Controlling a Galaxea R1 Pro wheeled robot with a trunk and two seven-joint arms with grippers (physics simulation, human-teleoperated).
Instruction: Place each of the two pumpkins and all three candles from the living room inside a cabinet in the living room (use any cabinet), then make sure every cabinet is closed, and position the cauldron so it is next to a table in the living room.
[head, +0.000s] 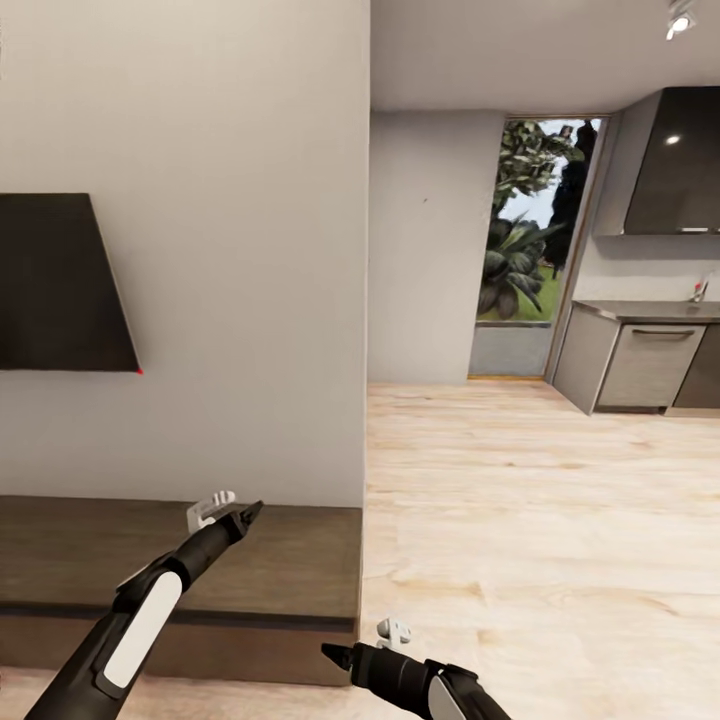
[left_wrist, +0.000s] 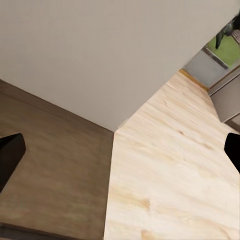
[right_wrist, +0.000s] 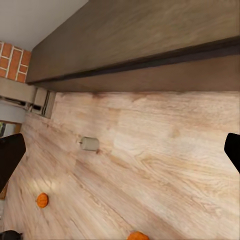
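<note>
Long dark wood cabinet (head: 180, 560) low against the white wall, drawers shut, under a wall-hung black TV (head: 60, 285), with grey kitchen units (head: 640, 365) far across the plank floor (head: 540, 520). Left gripper (head: 240, 515) above the cabinet top, right gripper (head: 335, 655) over the floor, both spread wide and empty. Along the right wrist view, one candle (right_wrist: 90, 144) lying on the floor near the cabinet front, two pumpkins (right_wrist: 42, 199) (right_wrist: 137, 235) farther out.

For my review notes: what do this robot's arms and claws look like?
Both arms are glossy black tubes carrying a white oval panel. The left claw and right claw taper to dark pointed tips, each with a small white bracket beside the wrist. No cables or markings are visible.
</note>
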